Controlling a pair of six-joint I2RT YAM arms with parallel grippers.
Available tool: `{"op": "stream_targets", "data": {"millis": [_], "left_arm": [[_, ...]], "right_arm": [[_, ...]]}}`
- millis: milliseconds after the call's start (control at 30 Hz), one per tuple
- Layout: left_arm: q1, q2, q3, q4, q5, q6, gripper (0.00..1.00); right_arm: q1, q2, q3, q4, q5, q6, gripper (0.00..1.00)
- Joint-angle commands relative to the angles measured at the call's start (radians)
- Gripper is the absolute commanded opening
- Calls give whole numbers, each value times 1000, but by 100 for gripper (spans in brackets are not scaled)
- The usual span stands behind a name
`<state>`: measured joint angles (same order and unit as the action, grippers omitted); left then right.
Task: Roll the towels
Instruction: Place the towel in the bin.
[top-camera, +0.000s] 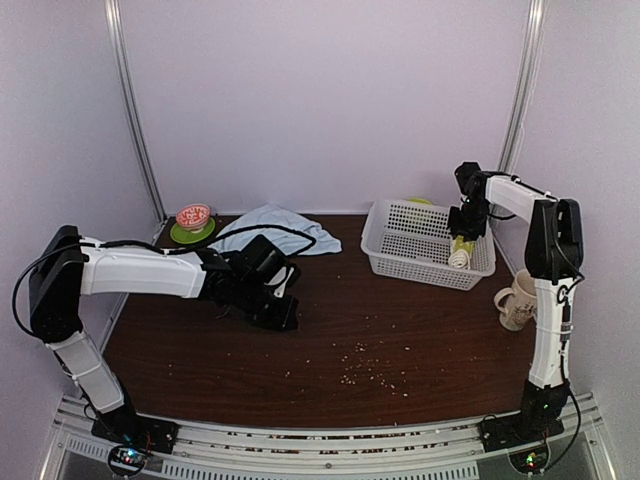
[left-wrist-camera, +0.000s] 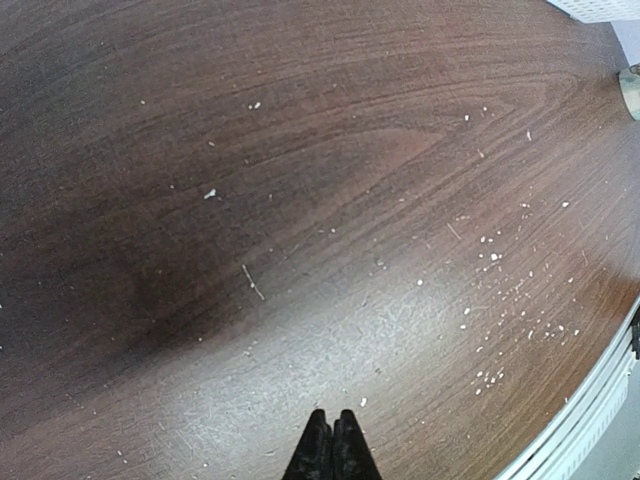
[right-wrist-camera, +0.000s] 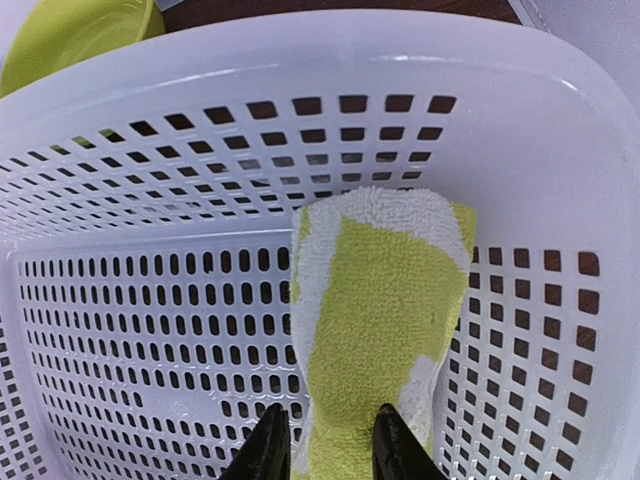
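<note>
**tabletop_tom:** ok, how's each arm sitting?

**yam_watcher:** The right arm stands up from its base at the near right and bends at the elbow. It then reaches left and back, with the wrist tipped down so the right jaws point into the white perforated basket. The left arm folds up at the far left. Its forearm runs right across the dark wooden surface, and the left jaws are down low over bare wood, left of the middle.

**tabletop_tom:** and the jaws?

**yam_watcher:** The left jaws are pressed together with nothing between them, which is plain in the left wrist view. The right jaws are partly apart, just over the lime-green towel. I honestly can't tell if they're pinching it or just sitting over it.

**tabletop_tom:** where are the 2 towels, and which way do they point?

**yam_watcher:** The lime-green towel is rolled up inside the basket, on its right side. In the right wrist view its long axis runs straight away from the jaws, and its far end is against the foot of the basket's holed wall. From above, the roll runs roughly near-to-far with a pale end facing the camera. The pale-blue towel is crumpled and unrolled at the back of the surface, well apart from the basket. It's near a pink bowl on a green plate.
</note>
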<state>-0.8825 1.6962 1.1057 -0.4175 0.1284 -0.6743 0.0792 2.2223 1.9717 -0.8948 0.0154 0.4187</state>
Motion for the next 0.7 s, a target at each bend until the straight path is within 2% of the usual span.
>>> {"op": "stream_targets", "data": {"millis": [0,233,267,367,433,567,667], "left_arm": [[5,-22,2,13,-22,6,0],[5,-28,-1,8,-44,-1,0],[6,-31,2,5,-56,-2,0],[35,-36,26,-13,-81,-10,0],[86,-32,51,-23,-82,-27,0],[259,6,117,-11,-50,-102,17],[374,79,217,-22,-53,-143,31]], "right_arm": [[-11,13,-9,-28,48,23,29],[-22,-11,-2,-60,66,20,29],[-22,-28,-2,-57,53,23,33],[-15,-107,-12,-8,-1,36,54],[-1,-184,-7,16,-29,51,59],[57,-355,-55,64,-61,89,63],[132,-544,-212,176,-79,105,62]]}}
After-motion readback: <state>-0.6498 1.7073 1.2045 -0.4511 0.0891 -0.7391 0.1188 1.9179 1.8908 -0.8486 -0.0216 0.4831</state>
